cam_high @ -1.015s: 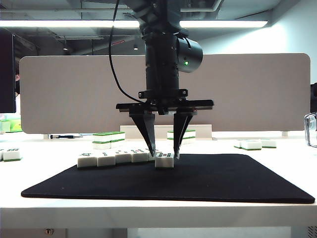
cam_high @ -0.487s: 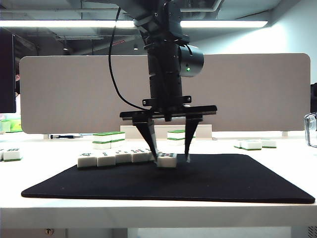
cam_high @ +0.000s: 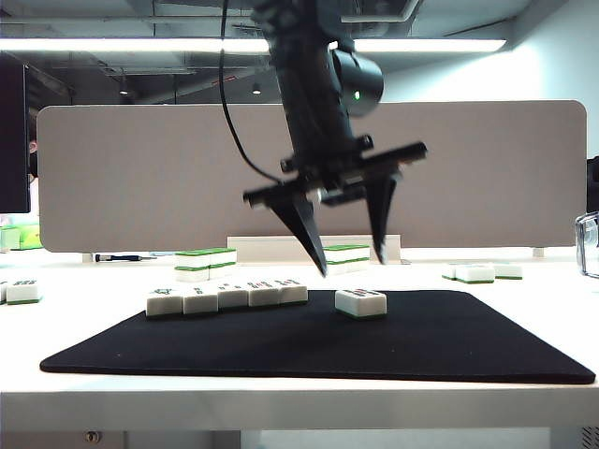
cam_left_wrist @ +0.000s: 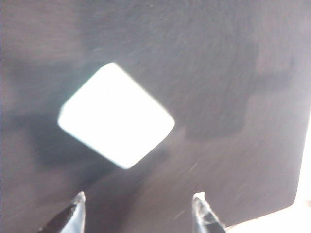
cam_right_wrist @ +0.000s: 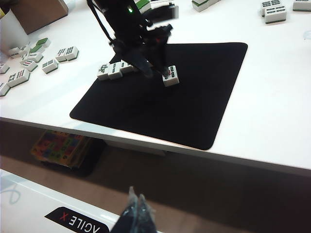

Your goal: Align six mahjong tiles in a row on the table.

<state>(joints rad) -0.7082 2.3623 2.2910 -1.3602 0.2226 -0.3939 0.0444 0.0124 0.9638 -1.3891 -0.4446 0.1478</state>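
We see a white tabletop (cam_high: 524, 393) carrying a black mat (cam_high: 309, 346), with a grey divider panel (cam_high: 131, 178) standing behind it. From above, the left arm hangs over the middle of the mat, tilted, and its left gripper (cam_high: 351, 262) hovers in the air with the jaws spread and nothing between them. On the mat, five tiles (cam_high: 225, 297) sit side by side in a row along the far left part, touching one another or nearly so. A sixth tile (cam_high: 360, 302) lies apart to the right of that row, with a clear gap of bare mat between them, and almost under the raised gripper. In the left wrist view this sixth tile (cam_left_wrist: 116, 114) shows as a bright, washed-out block turned cornerwise to the fingertips (cam_left_wrist: 77, 200), so it looks skewed against the line of the row. The right gripper (cam_right_wrist: 138, 213) waits well back from the mat, near the front edge of the tabletop, with its fingers pressed together on nothing. Spare tiles (cam_high: 206, 264) lie on the tabletop beyond the mat.

We judge that the last placement is in hand: five tiles are lined up and the sixth is not yet joined. The next move, we think, calls for lowering the spread jaws around the sixth tile, squaring it, and bringing it against the right end of the row without knocking its neighbours.
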